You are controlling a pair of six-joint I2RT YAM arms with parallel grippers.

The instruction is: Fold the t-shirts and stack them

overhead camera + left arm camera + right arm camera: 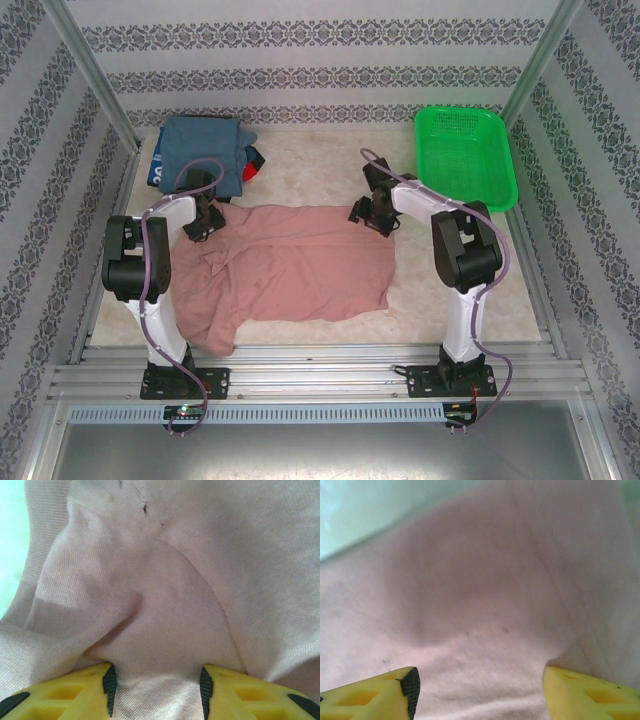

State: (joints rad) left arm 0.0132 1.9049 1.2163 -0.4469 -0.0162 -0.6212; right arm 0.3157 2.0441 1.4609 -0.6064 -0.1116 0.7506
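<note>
Top view: pink t-shirt [290, 265] lies spread and rumpled mid-table [330, 165], w/ one flap trailing toward the near-left edge. My L gripper [205, 222] is down at its far-left corner and my R gripper [372, 215] at its far-right corner. The folded stack [200, 150] sits at far left, just behind the L gripper. It has a blue-grey tee on top, w/ dark and red edges poking out on its right side. The green mesh basket [465, 160] is at far right, apart from the shirt.

L wrist: L gripper [156, 670] has its yellow fingers [75, 695] about half apart. A ridge of pink t-shirt [165, 610] is bunched between them, touching both black pads, and creases fan out from the left pad. I can't tell if that's a real pinch or just cloth crowding the gap.

R wrist: R gripper [480, 670] has its fingers [585, 695] spread wide. The pink t-shirt [485, 605] lies smooth beneath and between them, pic a bit soft. Nothing is clamped.
</note>
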